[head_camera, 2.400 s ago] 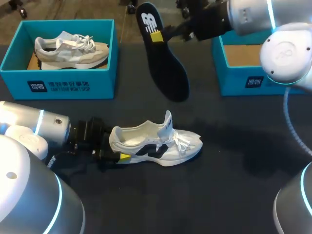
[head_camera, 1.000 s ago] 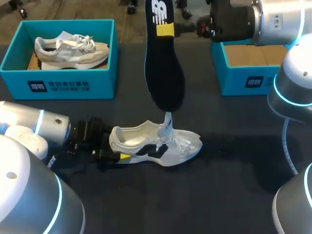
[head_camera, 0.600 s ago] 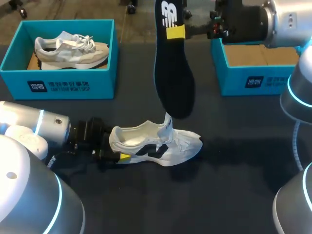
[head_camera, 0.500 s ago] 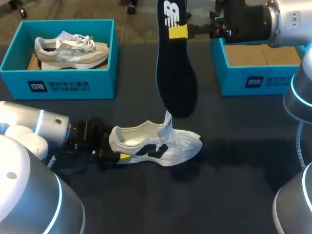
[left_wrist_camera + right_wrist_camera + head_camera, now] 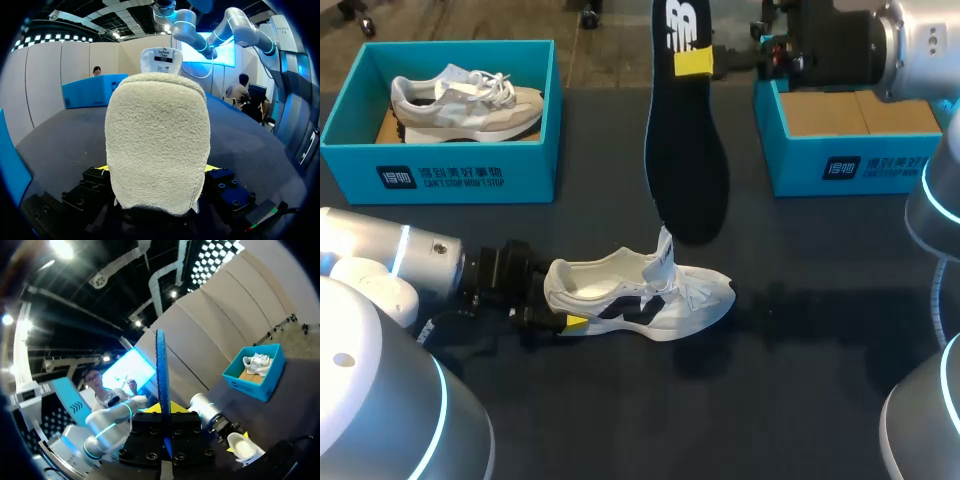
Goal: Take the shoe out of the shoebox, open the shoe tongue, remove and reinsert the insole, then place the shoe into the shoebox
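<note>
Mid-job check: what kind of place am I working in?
Likely a robot test bench set up for shoe handling: dark table, teal left shoebox and right shoebox, white shoe on the table.

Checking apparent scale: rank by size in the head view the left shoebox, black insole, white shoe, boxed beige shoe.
1. left shoebox
2-3. black insole and white shoe: alike; insole hangs nearer the camera, so unranked
4. beige shoe
</note>
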Tool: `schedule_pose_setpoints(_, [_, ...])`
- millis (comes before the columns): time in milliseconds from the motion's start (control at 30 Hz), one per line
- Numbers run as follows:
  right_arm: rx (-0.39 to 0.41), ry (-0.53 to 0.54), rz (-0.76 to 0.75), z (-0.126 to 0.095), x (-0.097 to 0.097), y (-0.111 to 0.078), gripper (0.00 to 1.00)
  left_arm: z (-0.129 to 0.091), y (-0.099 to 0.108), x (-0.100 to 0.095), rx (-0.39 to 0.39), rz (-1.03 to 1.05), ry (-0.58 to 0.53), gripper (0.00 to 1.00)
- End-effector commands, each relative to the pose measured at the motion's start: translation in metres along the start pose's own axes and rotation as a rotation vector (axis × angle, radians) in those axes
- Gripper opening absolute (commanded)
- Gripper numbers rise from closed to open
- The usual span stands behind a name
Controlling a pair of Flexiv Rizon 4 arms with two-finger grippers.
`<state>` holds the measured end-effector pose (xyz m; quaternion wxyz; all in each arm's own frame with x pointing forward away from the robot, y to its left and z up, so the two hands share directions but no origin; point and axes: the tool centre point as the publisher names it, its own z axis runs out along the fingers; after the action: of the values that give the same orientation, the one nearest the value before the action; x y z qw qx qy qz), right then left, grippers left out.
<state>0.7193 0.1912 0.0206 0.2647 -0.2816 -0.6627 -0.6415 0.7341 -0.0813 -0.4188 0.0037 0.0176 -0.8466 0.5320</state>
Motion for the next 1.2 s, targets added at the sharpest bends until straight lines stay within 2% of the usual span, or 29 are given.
schedule_pose_setpoints(33, [-0.007,-0.022,0.042,0.005,0.016,-0.006,0.0,0.002,0.002,0.0,0.0,0.0,-0.003,0.0])
schedule_pose_setpoints(433, [0.032,-0.016,0.15,0.014,0.052,-0.01,0.0,0.002,0.002,0.0,0.0,0.0,-0.003,0.0])
schedule_pose_setpoints(700, [0.037,-0.02,0.16,0.011,0.07,-0.025,0.0,0.002,0.002,0.0,0.0,0.0,-0.003,0.0])
schedule_pose_setpoints(967, [0.008,-0.041,0.173,0.003,0.077,-0.042,0.0,0.002,0.002,0.0,0.0,0.0,-0.003,0.0])
schedule_pose_setpoints(1200, [0.013,-0.049,0.185,0.0,0.081,-0.049,0.0,0.002,0.002,0.0,0.0,0.0,-0.003,0.0])
